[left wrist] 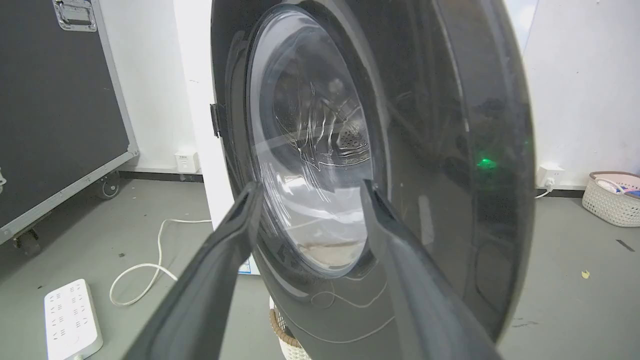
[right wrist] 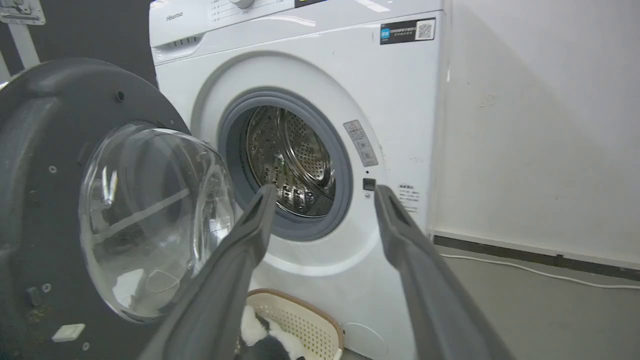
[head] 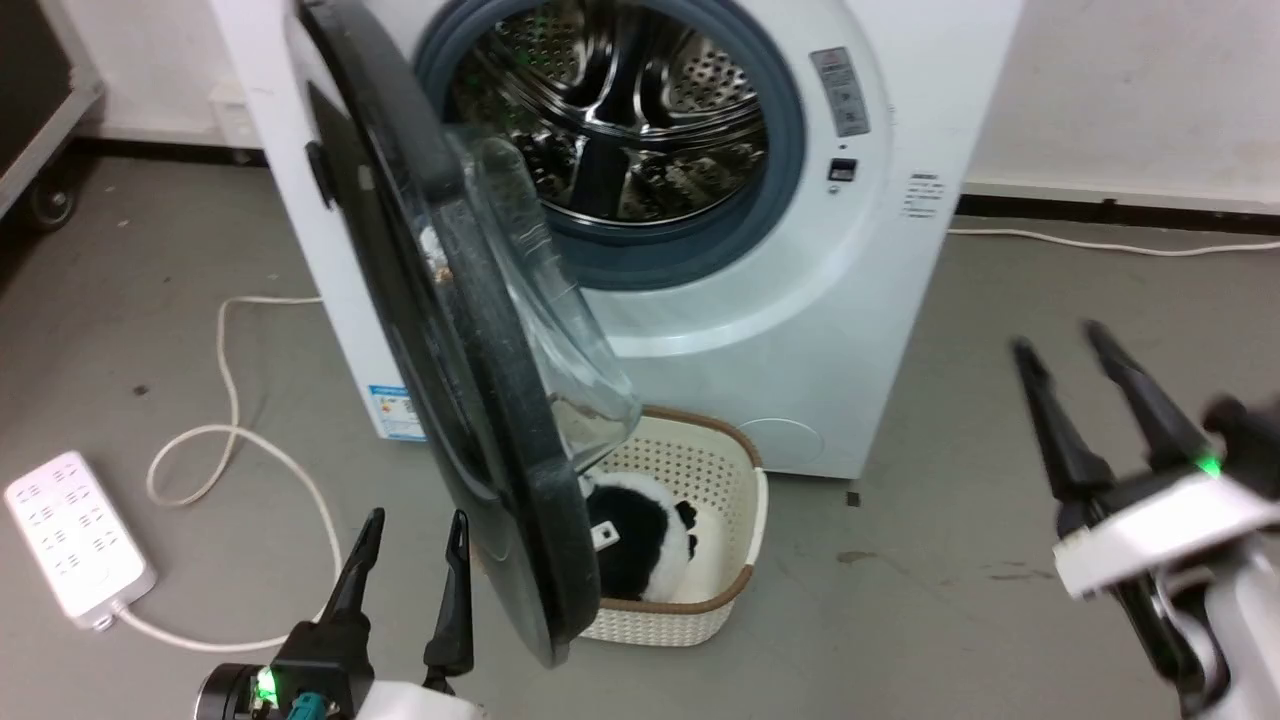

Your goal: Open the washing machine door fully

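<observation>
Grey floor (head: 950, 600), power strip (head: 75, 540) near the washing machine (head: 800, 330), washing machine door (head: 490, 400) half-out, left gripper (head: 417, 517) and right gripper (head: 1058, 337) wide, empty-ish vibe.

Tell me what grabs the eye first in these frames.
The big black washing machine door stands out edge-on at the centre left of the head view, its clear glass bowl bulging toward the machine. Behind it, the white washing machine shows its steel drum at top centre. Below sits a cream basket holding a black-and-white plush toy. The left end effector is open at the door's outer side, lower left.
</observation>
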Motion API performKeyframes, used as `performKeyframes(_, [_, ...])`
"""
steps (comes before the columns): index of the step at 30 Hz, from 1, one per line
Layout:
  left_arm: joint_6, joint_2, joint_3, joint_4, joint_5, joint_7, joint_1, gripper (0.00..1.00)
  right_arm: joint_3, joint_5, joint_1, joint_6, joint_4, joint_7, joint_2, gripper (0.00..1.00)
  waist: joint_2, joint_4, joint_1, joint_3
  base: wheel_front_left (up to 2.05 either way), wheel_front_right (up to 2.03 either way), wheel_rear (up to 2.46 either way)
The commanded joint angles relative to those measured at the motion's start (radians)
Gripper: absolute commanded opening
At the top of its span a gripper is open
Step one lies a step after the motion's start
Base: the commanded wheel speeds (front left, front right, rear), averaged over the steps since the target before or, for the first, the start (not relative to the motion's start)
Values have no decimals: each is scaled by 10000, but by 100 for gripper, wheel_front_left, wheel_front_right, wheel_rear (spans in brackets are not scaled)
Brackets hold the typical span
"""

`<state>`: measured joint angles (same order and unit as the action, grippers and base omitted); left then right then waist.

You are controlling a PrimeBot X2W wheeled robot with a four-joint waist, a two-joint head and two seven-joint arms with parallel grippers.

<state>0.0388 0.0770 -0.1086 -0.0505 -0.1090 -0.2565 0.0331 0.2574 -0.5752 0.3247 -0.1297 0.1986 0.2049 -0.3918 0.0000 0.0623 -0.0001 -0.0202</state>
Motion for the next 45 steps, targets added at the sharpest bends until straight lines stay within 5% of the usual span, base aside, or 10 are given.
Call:
performKeyframes(1, [-76,38,41,65,-56,-53,142,100,-400,611,-489,-10,-259,105,293,100,0,-146,1,-49,0,0,0])
performKeyframes(6, [-124,39,80,141,-16,-53,278,100,-2142,3271,-2410,-10,-1715,131,1828,100,0,-335,1,-92,0,0,0])
performKeyframes(11, [-168,36,109,125,18,-53,399,100,-2797,4638,-3972,-10,-2639,97,2976,100,0,-459,1,-66,0,0,0])
performKeyframes(31, [-108,-40,158,-233,59,-53,484,100,-2804,4637,-4709,-10,-2341,95,3414,100,0,-486,1,8,0,0,0])
performKeyframes(32, [-113,-43,158,-227,62,-53,487,74,-2803,4611,-4698,-10,-2335,100,3414,100,0,-486,1,6,0,0,0])
performKeyframes(34, [-134,-35,161,-164,89,-53,472,0,-2792,4564,-4672,-10,-2335,109,3414,100,0,-490,1,7,0,0,0])
performKeyframes(45, [289,-99,1232,1945,-202,-53,-192,0,-2772,4438,-4556,-10,-2430,155,3415,100,0,-498,1,78,0,0,0])
